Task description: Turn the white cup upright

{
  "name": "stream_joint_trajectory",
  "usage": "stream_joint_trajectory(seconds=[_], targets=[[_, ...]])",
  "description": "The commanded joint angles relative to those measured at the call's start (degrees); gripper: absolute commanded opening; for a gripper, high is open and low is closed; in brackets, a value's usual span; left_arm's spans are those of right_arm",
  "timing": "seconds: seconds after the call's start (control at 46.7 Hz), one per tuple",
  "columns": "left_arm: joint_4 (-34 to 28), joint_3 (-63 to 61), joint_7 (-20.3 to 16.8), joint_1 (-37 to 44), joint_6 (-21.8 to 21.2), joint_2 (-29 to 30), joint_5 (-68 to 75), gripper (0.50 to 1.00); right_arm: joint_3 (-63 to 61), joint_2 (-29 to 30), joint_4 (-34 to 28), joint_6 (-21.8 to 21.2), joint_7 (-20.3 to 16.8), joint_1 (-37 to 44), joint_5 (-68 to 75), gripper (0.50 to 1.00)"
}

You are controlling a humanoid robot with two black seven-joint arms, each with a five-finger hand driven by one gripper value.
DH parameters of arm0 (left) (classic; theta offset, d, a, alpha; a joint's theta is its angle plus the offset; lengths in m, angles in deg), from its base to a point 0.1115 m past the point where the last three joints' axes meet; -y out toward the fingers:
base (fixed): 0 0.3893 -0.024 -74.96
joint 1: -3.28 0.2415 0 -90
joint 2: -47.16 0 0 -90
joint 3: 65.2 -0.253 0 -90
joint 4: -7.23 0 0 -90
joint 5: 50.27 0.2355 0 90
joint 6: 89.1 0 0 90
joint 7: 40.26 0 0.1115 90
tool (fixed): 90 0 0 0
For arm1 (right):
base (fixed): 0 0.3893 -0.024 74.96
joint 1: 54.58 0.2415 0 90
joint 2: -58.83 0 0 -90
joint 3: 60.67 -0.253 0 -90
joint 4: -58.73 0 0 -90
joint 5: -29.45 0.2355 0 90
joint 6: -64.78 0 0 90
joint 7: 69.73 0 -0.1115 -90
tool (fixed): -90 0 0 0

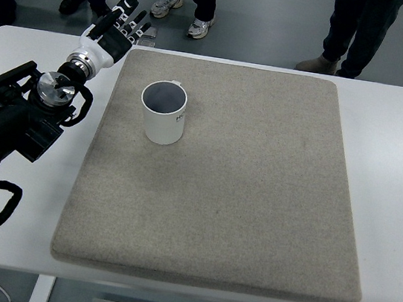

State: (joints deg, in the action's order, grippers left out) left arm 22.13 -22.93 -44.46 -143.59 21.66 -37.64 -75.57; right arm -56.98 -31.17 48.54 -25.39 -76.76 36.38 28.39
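White cup (163, 112), the only one, stands upright on one grey mat (254, 203); left hand (117, 28) fingers spread, empty.

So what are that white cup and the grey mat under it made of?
The white cup looks like glazed ceramic: smooth, slightly shiny walls with a thick rim, though plastic can't be ruled out. The grey mat looks like felt or a similar dense fabric: matte, faintly fuzzy, with soft rounded edges.

You'll find only one bit of print: small dark marks on the white cup (163, 113), upper left of centre, too small to read.
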Motion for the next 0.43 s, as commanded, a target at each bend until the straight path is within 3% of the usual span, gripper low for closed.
stream_joint_trajectory(seconds=[0.0,0.407], targets=[[-0.04,0.1,-0.02,-0.08,0.07,-0.37,0.08,0.994,0.0,0.0,0.0,0.0,0.0,0.0,0.0,0.93],[-0.04,0.01,-0.63,-0.08,0.07,-0.45,0.43,0.994,0.0,0.0,0.0,0.0,0.0,0.0,0.0,0.93]])
